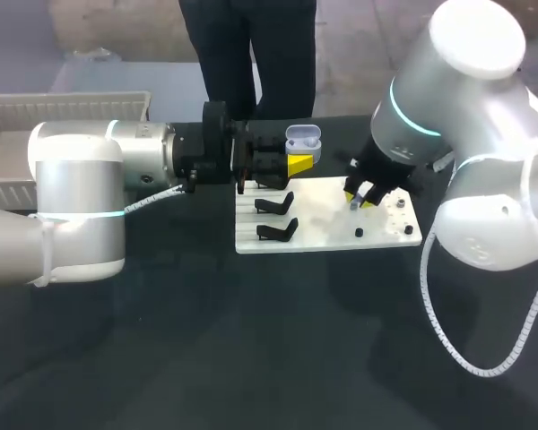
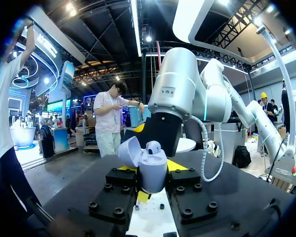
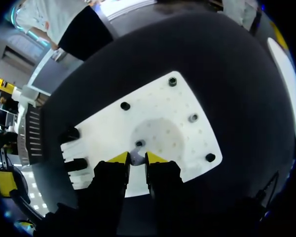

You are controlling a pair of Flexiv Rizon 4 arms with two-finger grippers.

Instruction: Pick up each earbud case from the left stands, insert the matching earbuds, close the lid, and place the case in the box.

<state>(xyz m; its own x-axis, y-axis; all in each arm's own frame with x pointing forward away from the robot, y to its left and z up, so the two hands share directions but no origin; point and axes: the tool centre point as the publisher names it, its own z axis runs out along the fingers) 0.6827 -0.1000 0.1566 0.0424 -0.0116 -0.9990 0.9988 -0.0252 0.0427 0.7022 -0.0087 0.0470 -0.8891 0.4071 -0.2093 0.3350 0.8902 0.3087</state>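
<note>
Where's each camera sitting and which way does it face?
Head view: above, behind, looking down on the table; left arm, right arm show.
Left wrist view: on that wrist, along the left hand holding the earbud case.
Right wrist view: looking down past the right hand at the white board.
Shared by head and right wrist: white board.

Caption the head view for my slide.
Left gripper holds the open earbud case while right gripper pinches an earbud over the white board.
</note>
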